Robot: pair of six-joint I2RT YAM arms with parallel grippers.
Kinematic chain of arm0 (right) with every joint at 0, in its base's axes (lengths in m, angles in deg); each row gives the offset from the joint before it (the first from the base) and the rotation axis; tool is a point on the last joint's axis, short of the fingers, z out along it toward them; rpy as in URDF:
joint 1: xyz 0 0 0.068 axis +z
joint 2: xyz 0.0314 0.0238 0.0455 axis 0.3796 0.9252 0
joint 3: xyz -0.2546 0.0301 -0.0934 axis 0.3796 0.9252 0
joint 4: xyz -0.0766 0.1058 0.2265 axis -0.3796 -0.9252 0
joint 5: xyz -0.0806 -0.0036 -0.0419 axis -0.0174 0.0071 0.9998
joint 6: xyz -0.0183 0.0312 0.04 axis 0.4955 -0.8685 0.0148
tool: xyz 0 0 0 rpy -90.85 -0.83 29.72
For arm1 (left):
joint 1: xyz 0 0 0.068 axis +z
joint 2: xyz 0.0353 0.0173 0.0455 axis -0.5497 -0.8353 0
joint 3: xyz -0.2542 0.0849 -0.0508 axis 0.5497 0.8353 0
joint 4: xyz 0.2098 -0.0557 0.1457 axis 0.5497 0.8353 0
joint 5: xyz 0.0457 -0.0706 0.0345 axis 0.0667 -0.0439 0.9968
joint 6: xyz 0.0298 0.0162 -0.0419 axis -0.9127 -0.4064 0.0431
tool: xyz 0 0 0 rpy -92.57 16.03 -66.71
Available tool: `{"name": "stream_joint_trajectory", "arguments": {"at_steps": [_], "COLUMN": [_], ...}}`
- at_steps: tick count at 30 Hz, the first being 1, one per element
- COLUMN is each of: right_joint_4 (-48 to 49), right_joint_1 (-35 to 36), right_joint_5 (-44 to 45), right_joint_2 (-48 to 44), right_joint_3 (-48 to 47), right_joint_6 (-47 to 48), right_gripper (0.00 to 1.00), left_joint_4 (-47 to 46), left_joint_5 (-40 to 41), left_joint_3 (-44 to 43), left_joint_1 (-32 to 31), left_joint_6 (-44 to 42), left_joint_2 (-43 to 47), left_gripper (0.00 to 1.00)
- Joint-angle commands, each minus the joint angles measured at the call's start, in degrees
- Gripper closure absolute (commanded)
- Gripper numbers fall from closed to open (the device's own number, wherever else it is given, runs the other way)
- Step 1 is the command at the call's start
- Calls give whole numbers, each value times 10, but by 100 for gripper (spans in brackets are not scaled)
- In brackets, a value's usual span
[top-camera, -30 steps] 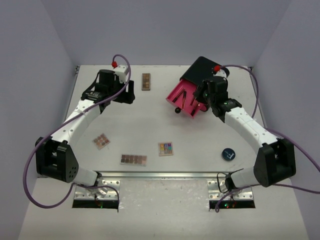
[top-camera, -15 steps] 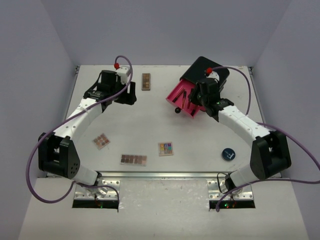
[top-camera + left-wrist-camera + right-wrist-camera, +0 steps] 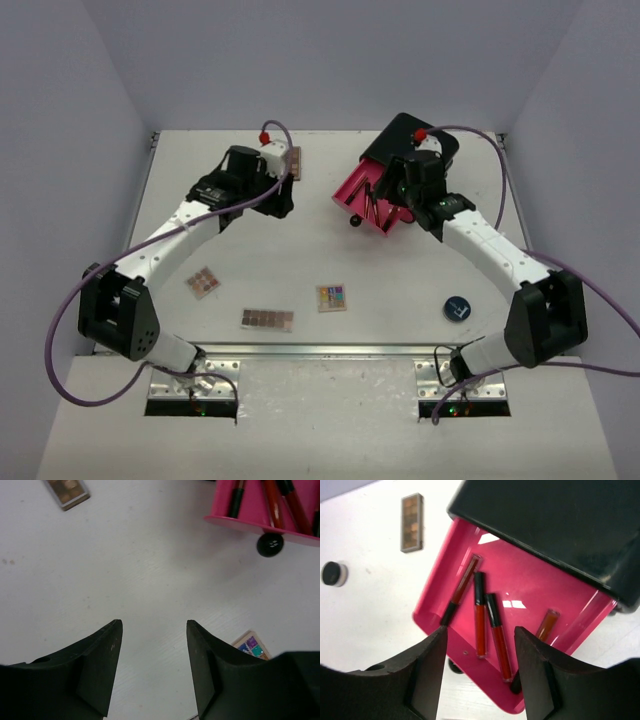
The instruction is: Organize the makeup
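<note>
Now, red pencils inside pink drawer

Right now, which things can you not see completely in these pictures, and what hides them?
Brown palette: top view, partly under the left arm; left wrist view, cut by the top edge.
Colourful palette: left wrist view, mostly behind a finger.
Round compact: top view, lid print too small.
Black box: right wrist view, inside hidden by its own shell.
</note>
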Motion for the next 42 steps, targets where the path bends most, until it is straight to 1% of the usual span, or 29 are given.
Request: {"name": "stream_joint_trajectory", "arguments": {"at_steps": [1, 3, 4, 6, 7, 11, 14, 16, 19, 23, 25, 28, 31, 38, 42], "right_joint_4": [-20, -59, -59, -71, -71, -75, -90, -91, -91, -79, -70, -68, -57, -38, -11], "right_joint_1": [-26, -62, -78, -116, -124, -151, -156, -156, -156, -159, -160, -160, -160, -161, -161], "right_joint_5": [-20, -52, -59, -54, -40, -28, -36, -32, -15, -5, -8, -13, -14, -23, -43], "right_joint_2": [-36, -31, -30, -11, -1, 69, 130, 170, 206, 230, 238, 253, 253, 240, 223], "right_joint_3": [-93, -133, -147, -182, -193, -266, -337, -369, -392, -390, -389, -388, -370, -322, -287], "right_joint_6": [51, 50, 50, 55, 60, 81, 107, 115, 124, 120, 125, 144, 154, 158, 159], "right_gripper": [43, 43, 43, 43, 43, 43, 43, 42, 42, 43, 43, 44, 44, 44, 44], "left_joint_4": [-34, -33, -33, -32, -29, -26, -25, -25, -25, -35, -38, -52, -61, -69, -94], "left_joint_5": [31, 35, 43, 88, 97, 150, 172, 175, 150, 174, 193, 219, 220, 230, 244], "left_joint_3": [-24, -35, -38, -52, -63, -84, -93, -103, -113, -126, -143, -153, -157, -183, -171], "left_joint_1": [-90, -128, -128, -167, -180, -225, -235, -236, -245, -268, -268, -268, -268, -268, -268], "left_joint_6": [-29, -29, -30, -30, -31, -40, -41, -37, -29, -26, -23, -26, -30, -30, -32], "left_joint_2": [-7, -23, -23, -52, -69, -107, -139, -151, -170, -193, -204, -222, -233, -265, -266], "left_gripper": [49, 50, 50, 50, 50, 48, 46, 46, 45, 43, 43, 45, 46, 50, 53]}}
